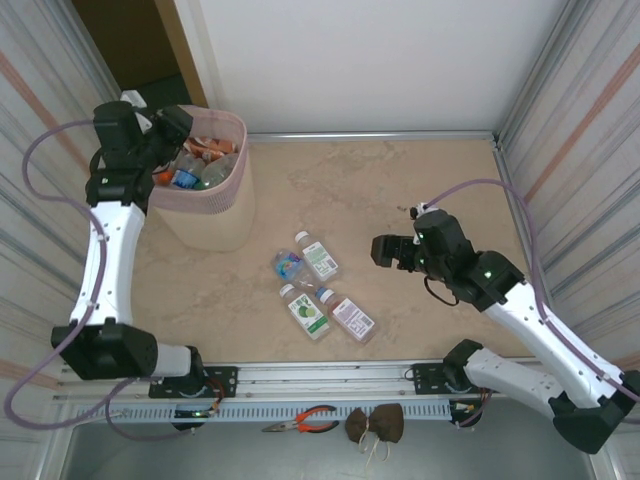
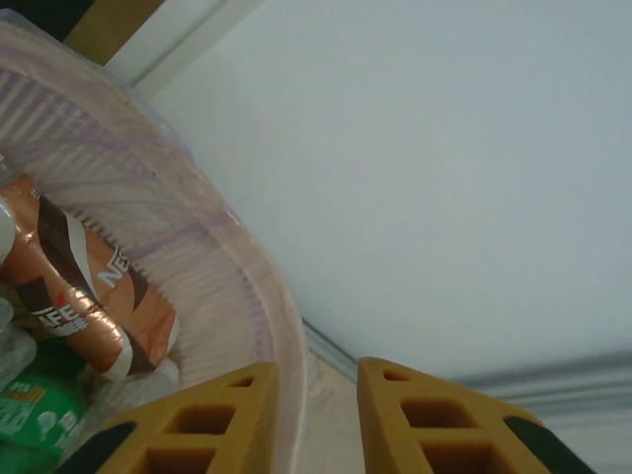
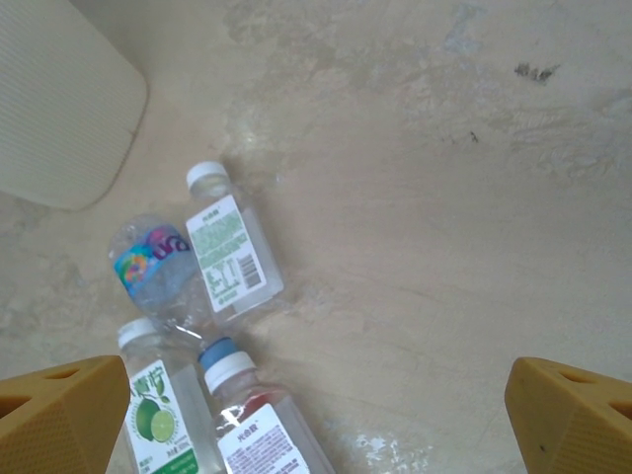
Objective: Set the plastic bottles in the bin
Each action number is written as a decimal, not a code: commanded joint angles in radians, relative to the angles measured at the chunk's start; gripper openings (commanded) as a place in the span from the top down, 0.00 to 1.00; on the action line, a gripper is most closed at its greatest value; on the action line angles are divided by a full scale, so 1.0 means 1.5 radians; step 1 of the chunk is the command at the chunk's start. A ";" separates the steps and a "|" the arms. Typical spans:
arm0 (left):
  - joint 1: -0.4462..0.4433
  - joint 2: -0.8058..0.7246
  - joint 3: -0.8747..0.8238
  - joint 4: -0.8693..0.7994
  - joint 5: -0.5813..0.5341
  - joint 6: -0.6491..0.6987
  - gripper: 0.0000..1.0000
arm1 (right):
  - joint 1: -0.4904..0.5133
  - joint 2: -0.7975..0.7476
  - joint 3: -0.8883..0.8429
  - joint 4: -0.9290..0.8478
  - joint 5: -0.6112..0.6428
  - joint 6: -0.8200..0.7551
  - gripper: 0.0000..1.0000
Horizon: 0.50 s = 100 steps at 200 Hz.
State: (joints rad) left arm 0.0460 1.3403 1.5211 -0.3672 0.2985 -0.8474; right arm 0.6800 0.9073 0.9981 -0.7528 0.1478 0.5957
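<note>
Your left gripper [image 2: 314,373] hangs over the bin [image 1: 215,215] at 10 o'clock, fingers a narrow gap apart with nothing between. The bin holds several bottles [image 1: 195,160]. Four loose bottles [image 1: 320,258] lie clustered on the table [image 1: 400,180] toward 6 o'clock. Your right gripper [image 3: 316,370] sits at their 3 o'clock, jaws wide and empty.

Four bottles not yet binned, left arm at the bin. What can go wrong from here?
1. The bottles lie in a tight cluster, some touching. The wide-open right end effector may pinch two or knock a neighbour away.
2. They lie on their sides, so a nudge could roll one off.
3. The left end effector sits right at the rim of the bin; a careless pull-back might snag and tip it.
</note>
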 commanded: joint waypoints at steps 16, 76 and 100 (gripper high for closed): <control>0.004 -0.096 -0.055 -0.071 0.108 0.188 0.63 | -0.004 0.070 0.012 0.014 -0.063 -0.067 0.03; 0.004 -0.200 -0.136 -0.170 0.150 0.291 0.55 | 0.017 0.241 0.070 0.069 -0.139 -0.124 0.12; 0.004 -0.241 -0.174 -0.186 0.169 0.293 0.53 | 0.042 0.332 0.134 0.053 -0.095 -0.125 0.17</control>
State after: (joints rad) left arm 0.0460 1.0367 1.3045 -0.5911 0.4980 -0.4702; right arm 0.7082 1.3117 1.0996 -0.6842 -0.0246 0.4477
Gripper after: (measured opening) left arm 0.465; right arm 0.856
